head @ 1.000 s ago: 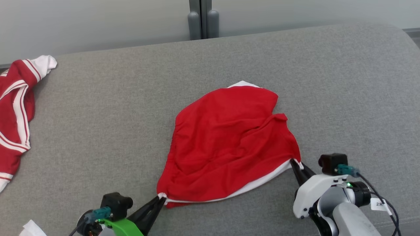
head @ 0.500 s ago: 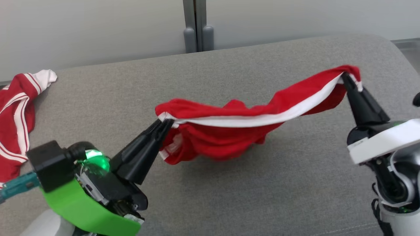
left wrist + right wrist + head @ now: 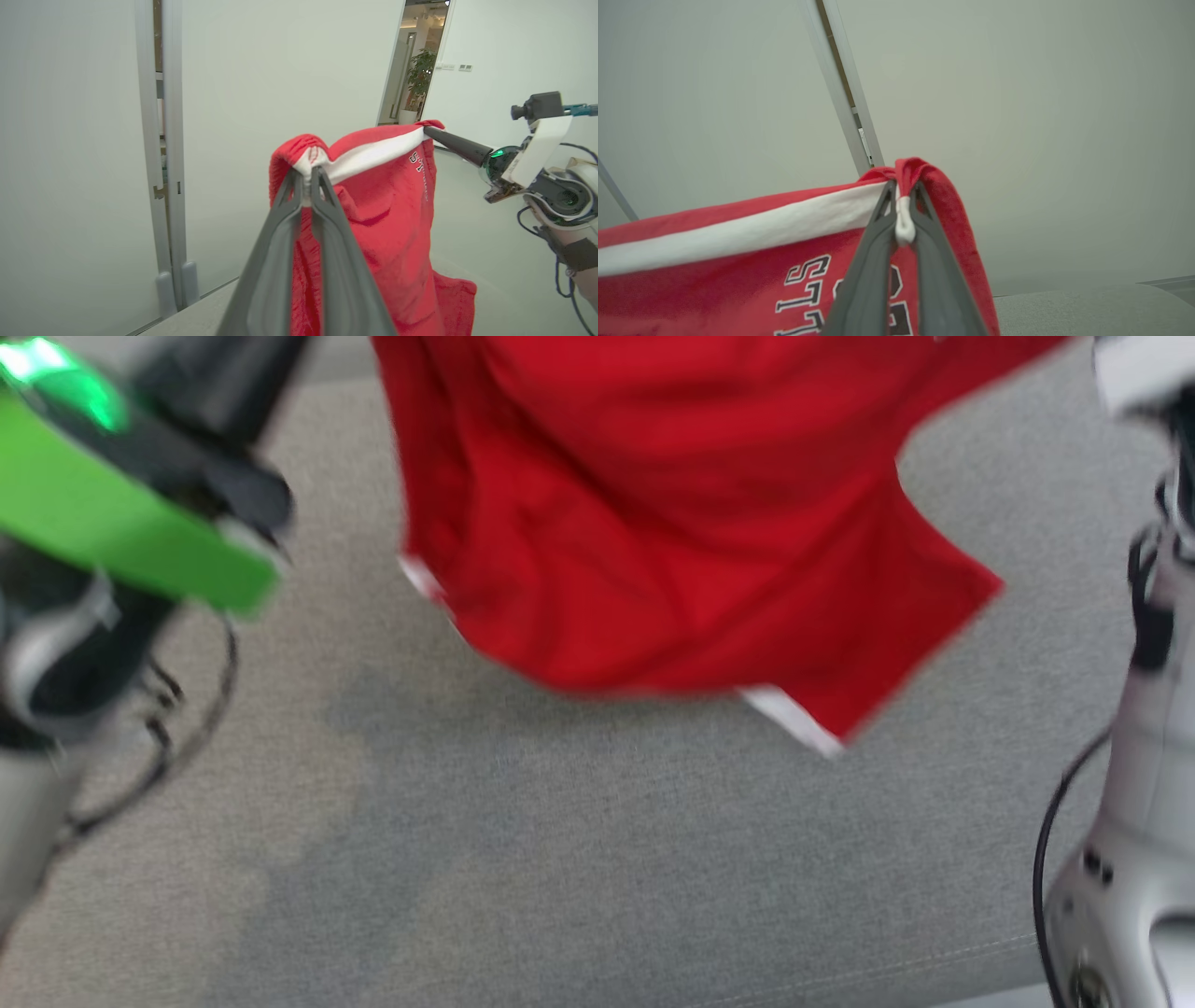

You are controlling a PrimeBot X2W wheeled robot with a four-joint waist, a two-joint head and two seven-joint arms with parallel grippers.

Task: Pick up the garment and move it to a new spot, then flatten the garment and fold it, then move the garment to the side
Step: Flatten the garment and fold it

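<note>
The garment (image 3: pixel 681 523) is red with a white band and dark lettering. It hangs in the air above the grey sofa cushion (image 3: pixel 597 859), stretched between both grippers. In the left wrist view my left gripper (image 3: pixel 306 179) is shut on one end of the white band of the garment (image 3: pixel 387 219). My right gripper (image 3: pixel 427 130) pinches the other end, off to that view's right. The right wrist view has my right gripper (image 3: pixel 903 193) shut on the band's corner of the garment (image 3: pixel 738 266). In the blurred head view the garment's lower edge dangles free and both fingertips are above the frame.
My left arm's green-trimmed wrist (image 3: pixel 121 513) is at the head view's upper left and the pale right arm (image 3: pixel 1130 784) along its right edge. A pale wall with a grey vertical post (image 3: pixel 163 154) stands behind the sofa. A doorway (image 3: pixel 416 65) opens at the far right.
Both grippers have raised the garment from lying on the cushion to hanging in the air, spread between them. The head camera has tilted down, and the second red garment has left view.
</note>
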